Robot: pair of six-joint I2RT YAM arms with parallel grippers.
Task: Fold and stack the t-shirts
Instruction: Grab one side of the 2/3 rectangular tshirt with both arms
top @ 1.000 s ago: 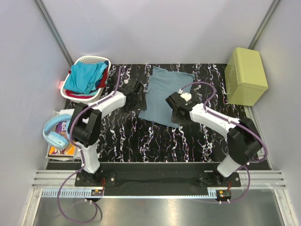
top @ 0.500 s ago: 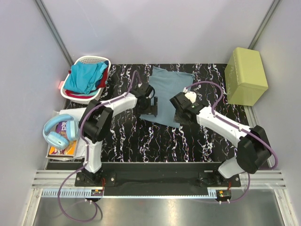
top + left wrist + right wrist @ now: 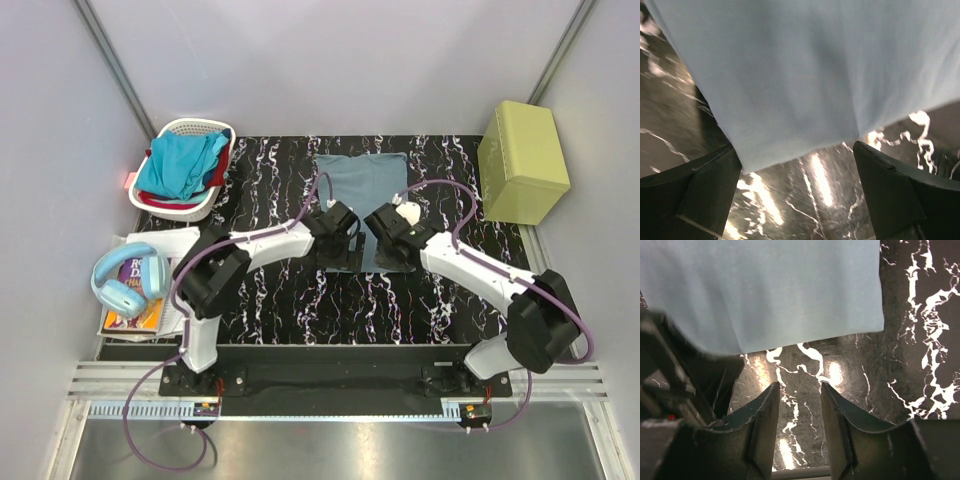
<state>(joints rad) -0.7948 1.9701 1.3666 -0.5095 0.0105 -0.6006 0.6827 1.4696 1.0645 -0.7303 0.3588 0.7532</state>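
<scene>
A muted grey-blue t-shirt (image 3: 362, 185) lies flat as a squared-off rectangle on the black marbled table. Both grippers sit side by side at its near hem. My left gripper (image 3: 341, 248) (image 3: 800, 187) is wide open; the hem of the grey-blue t-shirt (image 3: 800, 75) lies just ahead of its fingers (image 3: 700, 195), with bare table between them. My right gripper (image 3: 392, 247) (image 3: 800, 412) is partly open and empty over the table, the same t-shirt (image 3: 770, 290) in front of it. A turquoise t-shirt (image 3: 178, 165) and a red one (image 3: 219, 172) lie in the basket.
The white laundry basket (image 3: 196, 125) stands at the back left. A yellow-green box (image 3: 523, 160) sits at the back right. Blue headphones (image 3: 122, 283) rest on a book (image 3: 140, 318) at the table's left edge. The left gripper's dark body (image 3: 670, 385) shows in the right wrist view.
Both grippers have come toward the near hem of the grey-blue t-shirt, the left arm swinging right. The shirt has gone from skewed to a squared rectangle.
</scene>
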